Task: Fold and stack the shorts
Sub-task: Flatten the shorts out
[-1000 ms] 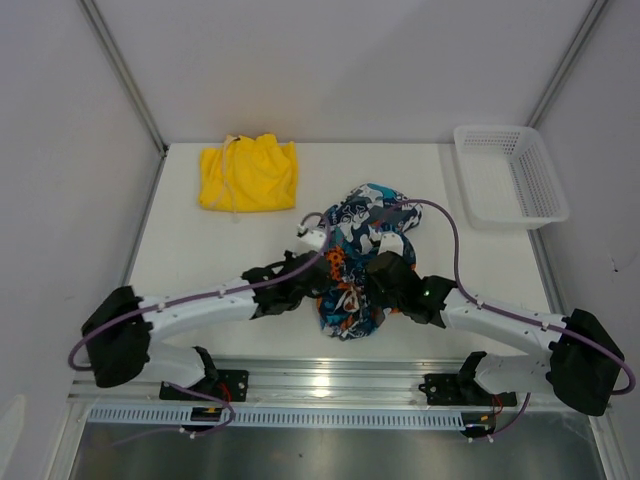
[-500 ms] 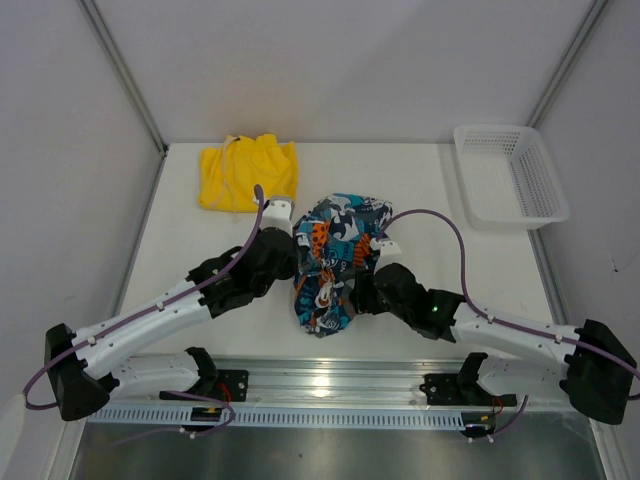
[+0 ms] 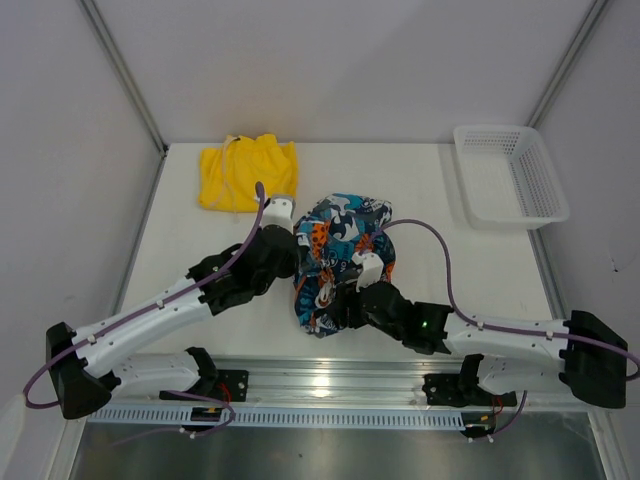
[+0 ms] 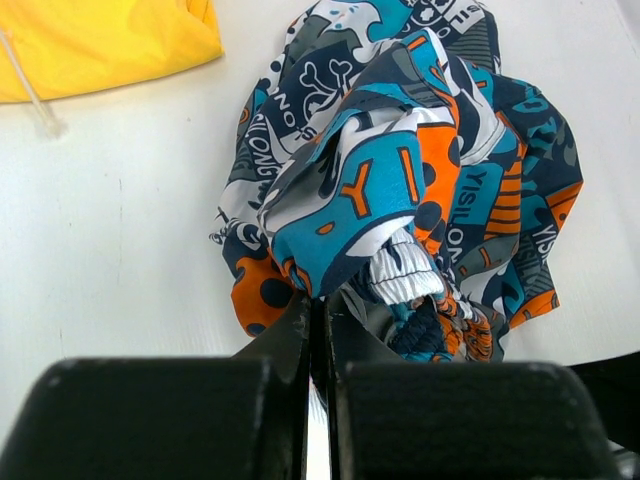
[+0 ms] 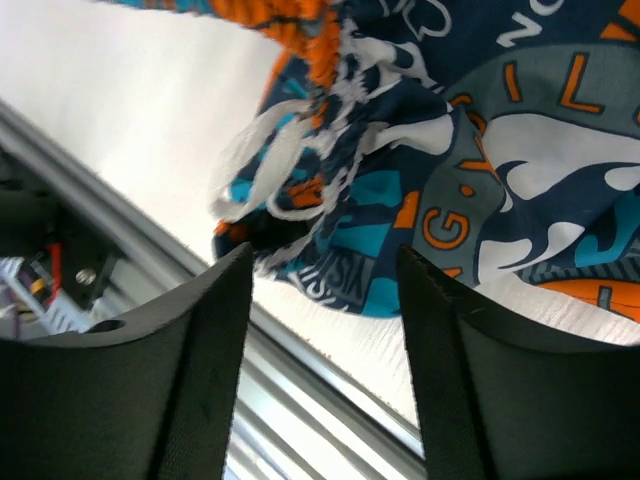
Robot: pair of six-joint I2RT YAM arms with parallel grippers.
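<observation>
My left gripper point(image 4: 315, 320) is clamped tight, the two fingers pressed together. A fold at the left edge of the printed shorts point(image 3: 335, 260) runs right into the tips, so I appear to be pinching that cloth. The printed shorts sit crumpled in a raised heap near the middle of the table point(image 3: 200, 250), a little toward the near edge, not laid flat.

My right gripper point(image 5: 320, 265) stands with its fingers well apart and holds nothing. It hangs over the near side of the heap. Between its fingers I see the gathered waistband and the looped white cord point(image 5: 265, 165) of the printed shorts, and past them the metal rail point(image 5: 300, 370) at the table's near edge. From above, this gripper hides the near right part of the heap.

The yellow shorts point(image 3: 245, 175) lie flat at the far left of the table, apart from the heap. Their drawstring point(image 4: 30, 95) trails onto the bare surface. My left wrist sits between the two pairs. The purple cable point(image 3: 440, 250) of my right arm arcs up beside the heap's right side. The white basket point(image 3: 510, 175) stands at the far right corner, well apart from both pairs.
</observation>
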